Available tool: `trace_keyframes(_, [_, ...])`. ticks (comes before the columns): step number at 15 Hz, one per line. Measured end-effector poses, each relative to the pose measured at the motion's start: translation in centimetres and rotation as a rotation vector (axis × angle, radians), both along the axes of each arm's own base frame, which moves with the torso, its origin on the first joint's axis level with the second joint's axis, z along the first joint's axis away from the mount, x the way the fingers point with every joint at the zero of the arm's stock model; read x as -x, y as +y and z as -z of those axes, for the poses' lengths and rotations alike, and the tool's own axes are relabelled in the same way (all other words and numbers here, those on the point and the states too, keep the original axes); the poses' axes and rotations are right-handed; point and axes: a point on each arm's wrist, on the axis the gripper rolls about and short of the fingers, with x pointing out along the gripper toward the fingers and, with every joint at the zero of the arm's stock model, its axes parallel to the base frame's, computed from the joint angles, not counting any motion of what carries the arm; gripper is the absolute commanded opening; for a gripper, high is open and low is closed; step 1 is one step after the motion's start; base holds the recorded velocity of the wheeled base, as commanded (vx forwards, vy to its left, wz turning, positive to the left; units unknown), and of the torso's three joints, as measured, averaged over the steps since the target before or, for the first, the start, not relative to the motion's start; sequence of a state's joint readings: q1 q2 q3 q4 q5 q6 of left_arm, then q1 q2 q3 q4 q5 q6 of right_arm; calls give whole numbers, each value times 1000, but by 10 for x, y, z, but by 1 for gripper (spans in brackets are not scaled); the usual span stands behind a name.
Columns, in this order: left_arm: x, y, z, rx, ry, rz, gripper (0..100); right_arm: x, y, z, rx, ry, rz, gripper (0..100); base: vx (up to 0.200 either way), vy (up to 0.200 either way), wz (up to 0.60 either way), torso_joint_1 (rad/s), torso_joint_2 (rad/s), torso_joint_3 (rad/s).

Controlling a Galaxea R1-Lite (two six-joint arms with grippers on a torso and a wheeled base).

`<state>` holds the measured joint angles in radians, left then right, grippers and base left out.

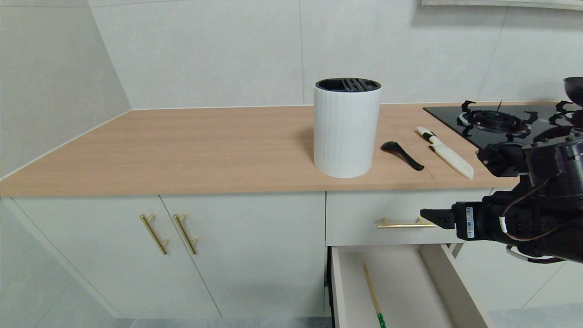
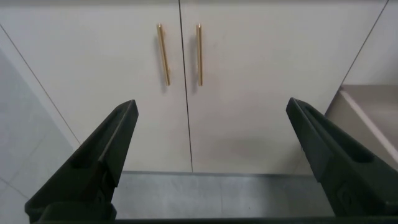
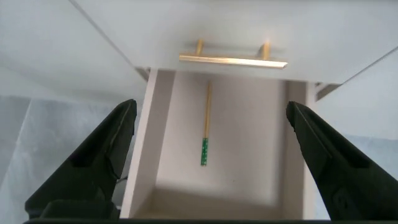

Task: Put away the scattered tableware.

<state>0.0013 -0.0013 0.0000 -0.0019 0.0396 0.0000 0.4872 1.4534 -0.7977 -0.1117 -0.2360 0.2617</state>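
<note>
A black spoon (image 1: 401, 155) and a white knife (image 1: 445, 151) lie on the wooden countertop (image 1: 182, 146), right of a tall white utensil holder (image 1: 346, 130). Below them a drawer (image 1: 455, 291) stands pulled out, with a single chopstick (image 1: 373, 296) (image 3: 206, 127) lying inside. My right gripper (image 1: 432, 218) (image 3: 211, 109) hovers open and empty above the drawer, in front of the upper drawer's gold handle (image 3: 233, 60). My left gripper (image 2: 211, 109) is open and empty, low down and facing the cabinet doors (image 2: 186, 112).
A black gas hob (image 1: 496, 120) occupies the counter's far right. Tiled wall runs behind and to the left. Two gold handles (image 1: 168, 233) sit on the cabinet doors left of the drawer. The counter's left half is bare wood.
</note>
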Motion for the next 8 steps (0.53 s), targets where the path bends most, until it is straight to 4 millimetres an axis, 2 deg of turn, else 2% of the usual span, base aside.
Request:
trace_keyframes(5, [0,0,0,0,-1,0,100,0,0,2,4,7,-2,100,0,0,0,210,-490,-279])
trace_keyframes(8, [0,0,0,0,-1,0,100,-4,1,-1,13,-33,-14,100,0,0,0,82,-178,-102])
